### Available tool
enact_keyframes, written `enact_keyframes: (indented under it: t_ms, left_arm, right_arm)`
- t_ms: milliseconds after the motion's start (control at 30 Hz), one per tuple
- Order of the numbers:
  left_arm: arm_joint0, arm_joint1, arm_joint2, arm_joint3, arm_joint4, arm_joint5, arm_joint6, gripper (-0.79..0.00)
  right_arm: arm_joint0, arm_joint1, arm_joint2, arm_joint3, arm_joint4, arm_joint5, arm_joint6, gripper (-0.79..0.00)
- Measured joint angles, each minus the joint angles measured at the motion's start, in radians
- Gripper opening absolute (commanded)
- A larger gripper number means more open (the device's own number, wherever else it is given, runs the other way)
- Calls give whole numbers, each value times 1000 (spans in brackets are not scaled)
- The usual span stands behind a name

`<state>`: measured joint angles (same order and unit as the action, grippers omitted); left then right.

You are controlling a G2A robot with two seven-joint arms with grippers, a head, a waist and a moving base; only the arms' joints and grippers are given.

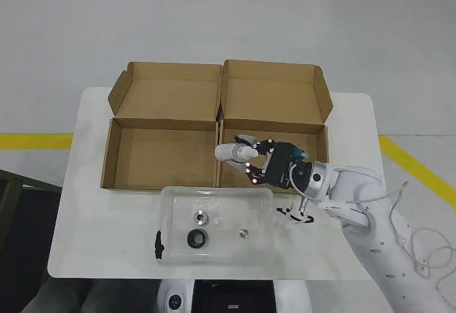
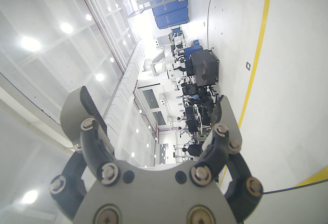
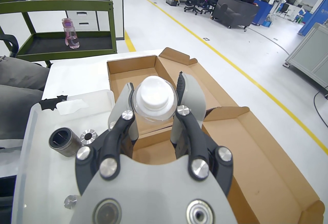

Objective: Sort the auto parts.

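Right pincer: clamped on white-capped clear bottle, held sideways above right-hand cardboard box on counter. Left pincer: spread wide, holding nothing.

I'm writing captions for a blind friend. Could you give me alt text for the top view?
The right gripper, shut on a small white bottle, holds it over one of two open cardboard boxes, close to their shared wall. Nearer the robot, a clear tray on the white table holds three metal parts.
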<state>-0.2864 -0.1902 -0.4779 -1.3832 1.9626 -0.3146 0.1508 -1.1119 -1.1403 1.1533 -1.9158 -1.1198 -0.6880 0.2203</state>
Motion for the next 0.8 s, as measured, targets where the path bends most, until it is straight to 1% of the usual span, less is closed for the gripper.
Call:
enact_keyframes:
  t_ms: [133,333,533,800]
  left_arm:
    - [0,0,0,0,0,0,0,0]
    - [0,0,0,0,0,0,0,0]
    - [0,0,0,0,0,0,0,0]
    - [0,0,0,0,0,0,0,0]
  right_arm:
    - [40,-4,-16,58,38,11,56,-785]
    - [105,-14,-63,154,90,-3,106,-785]
    - [165,-23,-101,244,82,9,154,-785]
    - [260,-43,-168,390,62,36,187,-785]
